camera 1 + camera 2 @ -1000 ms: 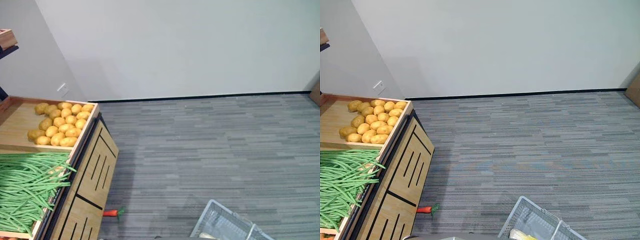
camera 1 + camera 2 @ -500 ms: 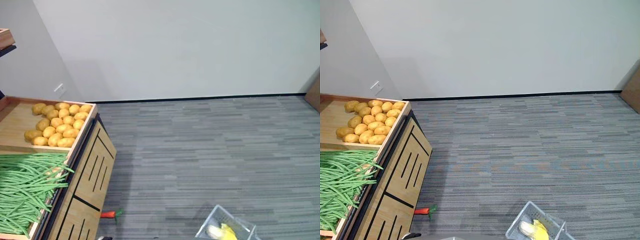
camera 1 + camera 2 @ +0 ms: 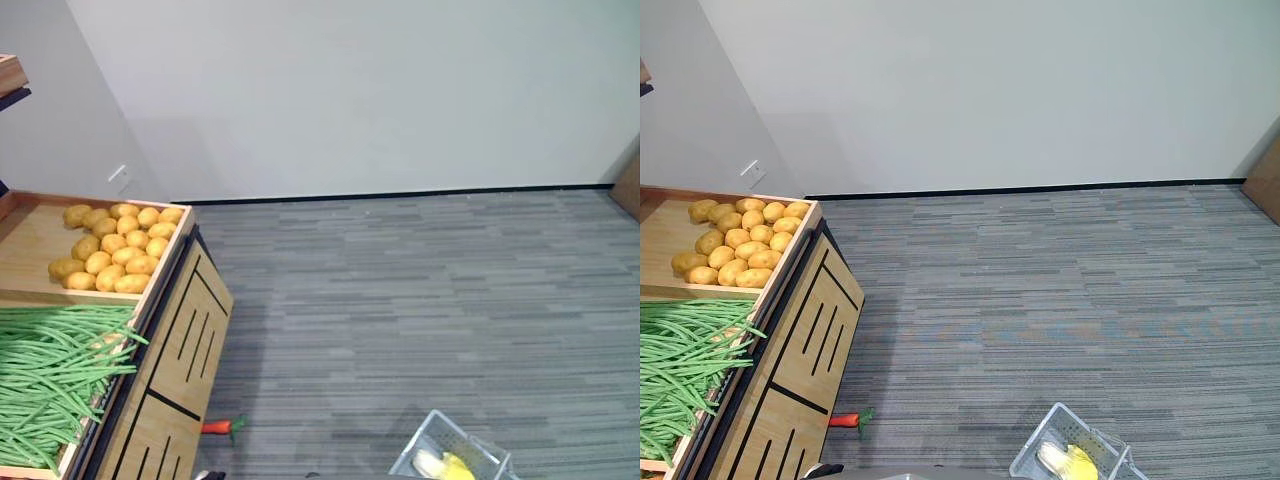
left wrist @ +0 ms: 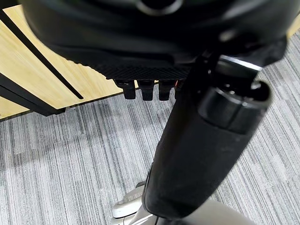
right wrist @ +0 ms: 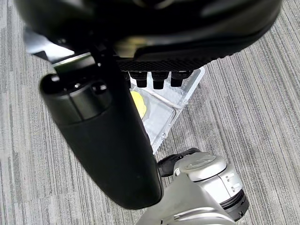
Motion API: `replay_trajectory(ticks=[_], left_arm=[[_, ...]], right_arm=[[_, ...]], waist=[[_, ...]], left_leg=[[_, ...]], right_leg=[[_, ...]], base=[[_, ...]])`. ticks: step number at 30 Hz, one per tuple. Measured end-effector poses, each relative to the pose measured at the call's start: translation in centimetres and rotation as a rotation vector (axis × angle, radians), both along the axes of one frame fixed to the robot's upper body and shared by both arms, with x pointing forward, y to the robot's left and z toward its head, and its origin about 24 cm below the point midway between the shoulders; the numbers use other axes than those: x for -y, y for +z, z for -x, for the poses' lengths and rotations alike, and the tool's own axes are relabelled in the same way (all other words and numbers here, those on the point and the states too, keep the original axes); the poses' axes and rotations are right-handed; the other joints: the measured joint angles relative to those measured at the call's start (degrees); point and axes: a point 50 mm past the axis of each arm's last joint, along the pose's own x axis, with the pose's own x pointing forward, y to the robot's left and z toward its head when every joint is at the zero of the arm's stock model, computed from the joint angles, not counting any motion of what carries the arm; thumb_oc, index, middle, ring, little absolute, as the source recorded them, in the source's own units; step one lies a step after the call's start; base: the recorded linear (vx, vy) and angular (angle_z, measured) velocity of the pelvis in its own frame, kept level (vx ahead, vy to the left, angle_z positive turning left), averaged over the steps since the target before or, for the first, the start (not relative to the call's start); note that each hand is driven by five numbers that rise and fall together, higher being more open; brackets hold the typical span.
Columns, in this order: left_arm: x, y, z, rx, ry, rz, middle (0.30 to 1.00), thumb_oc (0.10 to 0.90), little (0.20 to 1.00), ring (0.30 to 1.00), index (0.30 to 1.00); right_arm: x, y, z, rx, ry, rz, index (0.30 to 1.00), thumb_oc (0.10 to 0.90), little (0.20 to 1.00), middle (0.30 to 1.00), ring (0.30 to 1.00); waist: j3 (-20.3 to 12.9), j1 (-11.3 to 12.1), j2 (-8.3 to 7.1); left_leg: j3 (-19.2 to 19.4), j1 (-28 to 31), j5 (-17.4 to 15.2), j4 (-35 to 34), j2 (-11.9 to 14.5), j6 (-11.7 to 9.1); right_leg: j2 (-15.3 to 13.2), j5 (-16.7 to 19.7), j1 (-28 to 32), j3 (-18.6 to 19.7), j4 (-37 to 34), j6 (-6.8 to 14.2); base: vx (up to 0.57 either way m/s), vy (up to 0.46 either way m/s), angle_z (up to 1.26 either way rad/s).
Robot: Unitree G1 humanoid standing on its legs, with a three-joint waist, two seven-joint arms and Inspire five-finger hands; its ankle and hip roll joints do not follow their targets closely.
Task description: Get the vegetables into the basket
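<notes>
The left hand (image 4: pixel 154 70) is seen from its own wrist with fingers open and nothing held. The right hand (image 5: pixel 140 51) is likewise open, empty.

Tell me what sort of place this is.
Probably a mock grocery produce section: a wooden display stand holds potatoes and green beans, and a shopping basket sits on the grey carpet.

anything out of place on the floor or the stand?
Yes: a carrot lies on the carpet at the foot of the wooden produce stand, not in the basket. Potatoes and green beans sit in their bins.
</notes>
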Motion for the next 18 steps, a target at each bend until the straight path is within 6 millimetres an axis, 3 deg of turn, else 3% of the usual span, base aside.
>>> replay_trajectory(ticks=[18], left_arm=[[0.01, 0.0, -0.01, 0.001, -0.001, 0.002, 1.0, 0.9, 1.0, 1.0, 1.0]], right_arm=[[-0.41, -0.11, -0.1, 0.001, 0.002, -0.01, 1.0, 0.9, 1.0, 1.0, 1.0]], waist=[[0.0, 0.0, -0.04]], left_leg=[[0.0, 0.0, 0.0, 0.0, 0.0, 0.0]], right_leg=[[0.0, 0.0, 0.0, -0.1, 0.0, 0.0]], base=[[0.0, 0.0, 0.0]])
